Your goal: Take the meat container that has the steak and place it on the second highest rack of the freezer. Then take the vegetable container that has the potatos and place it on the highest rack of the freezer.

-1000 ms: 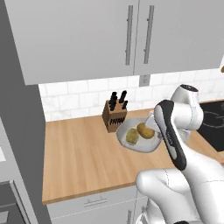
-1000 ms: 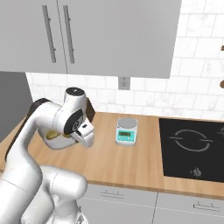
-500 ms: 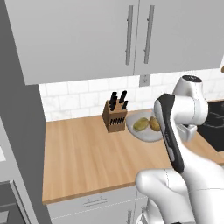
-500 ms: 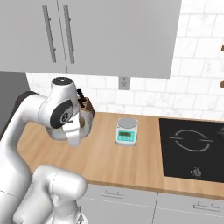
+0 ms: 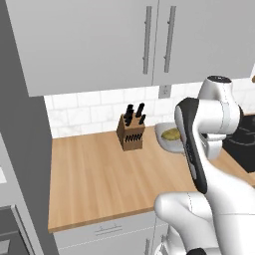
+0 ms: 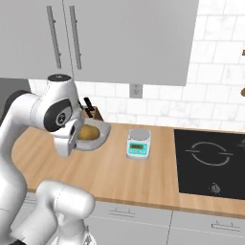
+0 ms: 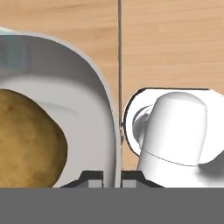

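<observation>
tool (image 7: 111, 177) pinches smooth grey rim of oval vegetable container (image 7: 83, 100), lumpy potatos (image 7: 26, 140) inside.

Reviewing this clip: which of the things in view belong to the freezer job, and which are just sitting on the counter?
Part of the job:
- bowl, held by its rim in the shut pincer
- potatoes inside the bowl

Just lying about:
- knife block
- kitchen scale
- stovetop
- wall cupboards
</observation>
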Robot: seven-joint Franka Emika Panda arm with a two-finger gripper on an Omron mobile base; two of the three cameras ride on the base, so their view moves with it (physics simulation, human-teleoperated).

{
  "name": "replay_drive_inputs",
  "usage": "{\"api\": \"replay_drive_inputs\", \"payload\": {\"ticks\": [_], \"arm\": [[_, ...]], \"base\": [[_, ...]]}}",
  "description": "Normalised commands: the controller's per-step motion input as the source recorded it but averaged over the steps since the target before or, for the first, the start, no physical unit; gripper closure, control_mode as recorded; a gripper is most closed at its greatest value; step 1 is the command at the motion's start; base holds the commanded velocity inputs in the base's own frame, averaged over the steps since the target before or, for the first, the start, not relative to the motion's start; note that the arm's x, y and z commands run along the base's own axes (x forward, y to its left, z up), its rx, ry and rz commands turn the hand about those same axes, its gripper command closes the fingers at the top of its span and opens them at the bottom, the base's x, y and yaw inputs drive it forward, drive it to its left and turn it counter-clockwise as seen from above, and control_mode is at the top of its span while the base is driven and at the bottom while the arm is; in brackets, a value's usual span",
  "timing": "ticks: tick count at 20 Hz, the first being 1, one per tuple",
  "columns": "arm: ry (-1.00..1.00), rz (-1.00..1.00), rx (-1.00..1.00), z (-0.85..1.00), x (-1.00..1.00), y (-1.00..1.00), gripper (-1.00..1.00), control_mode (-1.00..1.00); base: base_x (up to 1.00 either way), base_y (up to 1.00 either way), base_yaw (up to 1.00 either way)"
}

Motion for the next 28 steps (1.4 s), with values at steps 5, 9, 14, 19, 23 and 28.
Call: {"api": "replay_drive_inputs", "payload": {"ticks": [5, 9, 14, 19, 23, 28], "arm": [[0.00, -0.14, 0.00, 0.11, -0.06, 0.02, 1.00, -1.00], [-0.03, 0.00, 0.00, 0.02, -0.21, 0.00, 1.00, -1.00], [-0.07, -0.07, 0.00, 0.01, -0.07, 0.00, 1.00, -1.00], [-0.19, -0.10, 0.00, 0.03, 0.00, 0.00, 1.00, -1.00], [-0.02, -0.01, -0.02, 0.16, 0.00, 0.00, 1.00, -1.00], [0.00, 0.01, -0.02, 0.04, -0.07, -0.16, 1.00, -1.00]], "base": [[0.00, 0.00, 0.00], [0.00, 0.00, 0.00], [0.00, 0.00, 0.00], [0.00, 0.00, 0.00], [0.00, 0.00, 0.00], [0.00, 0.00, 0.00]]}}
